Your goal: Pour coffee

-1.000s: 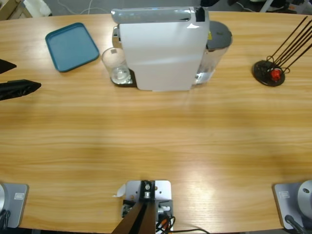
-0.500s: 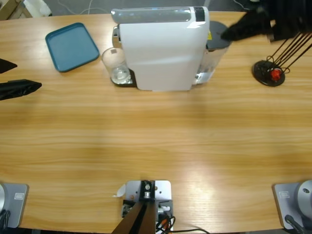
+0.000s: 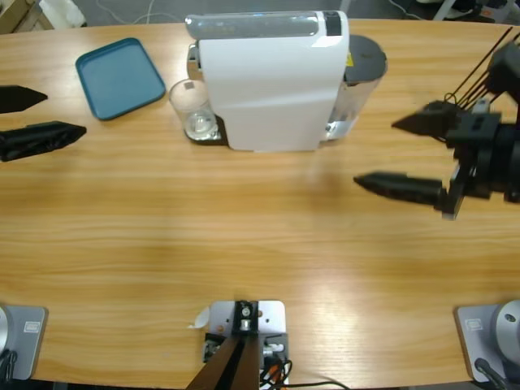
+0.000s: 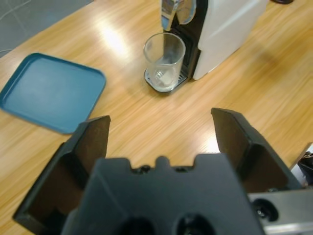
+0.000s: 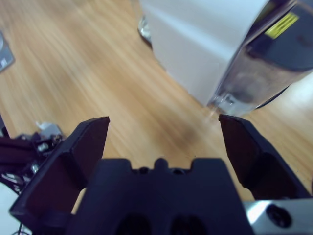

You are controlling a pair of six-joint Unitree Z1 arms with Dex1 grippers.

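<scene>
A clear glass [image 3: 192, 110] stands on the drip tray of the white coffee machine [image 3: 268, 81], under its spout. The glass [image 4: 165, 61] looks clear; coffee is out of view. My left gripper [image 3: 65, 114] is open at the table's left edge, pointing toward the glass from well short of it. In the left wrist view my left gripper [image 4: 159, 120] has nothing between its jaws. My right gripper [image 3: 375, 153] is open to the right of the machine, near its grey water tank [image 3: 361, 69]. Through my right gripper [image 5: 164, 121] I see the machine [image 5: 205, 44] and the tank [image 5: 274, 54].
A teal tray [image 3: 120, 75] lies at the back left, beside the glass; it also shows as the teal tray [image 4: 49, 93]. A black wire rack [image 3: 486, 65] rises at the back right, its base partly behind the right arm. Bare wooden table [image 3: 244, 236] fills the front half.
The right arm swung in from the upper right and came down beside the machine's right side. The left gripper slid a little to the right.
</scene>
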